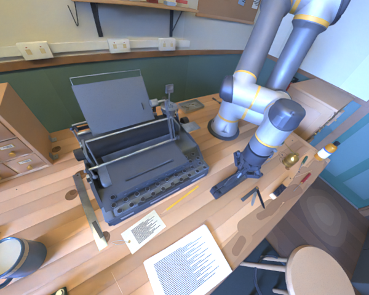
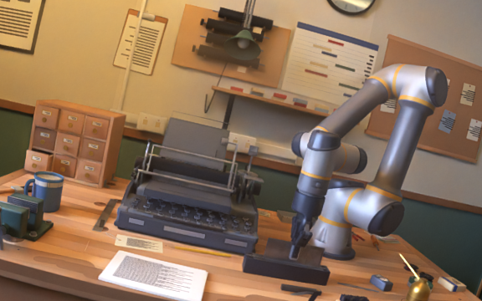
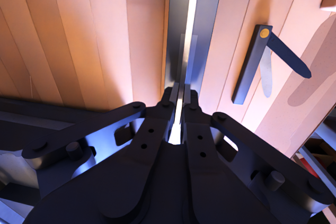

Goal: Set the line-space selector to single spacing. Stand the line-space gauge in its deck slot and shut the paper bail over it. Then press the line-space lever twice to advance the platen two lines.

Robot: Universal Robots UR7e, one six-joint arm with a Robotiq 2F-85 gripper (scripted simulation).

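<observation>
The line-space gauge [image 3: 186, 61], a thin grey plate, stands on edge in a dark holder block [image 1: 226, 185] [image 2: 286, 267] on the bench right of the typewriter, and my gripper [image 3: 179, 91] [image 1: 239, 176] [image 2: 294, 249] is clamped on its upper edge. The typewriter [image 1: 137, 149] [image 2: 191, 196] sits at the bench's middle. Its paper bail [image 1: 130, 139] is raised off the deck. A narrow slot [image 1: 149, 170] runs across the deck. The line-space lever [image 1: 169, 95] stands at the carriage's right end.
A drawer cabinet [image 1: 10, 133] stands behind the typewriter's left side. A steel rule [image 1: 89, 211] lies along the typewriter's left side; a pencil [image 1: 181, 198], a tag and a printed sheet [image 1: 188, 265] lie in front. A folding square [image 3: 260, 61], a brass oiler [image 1: 289, 158] and screwdrivers lie right of the holder.
</observation>
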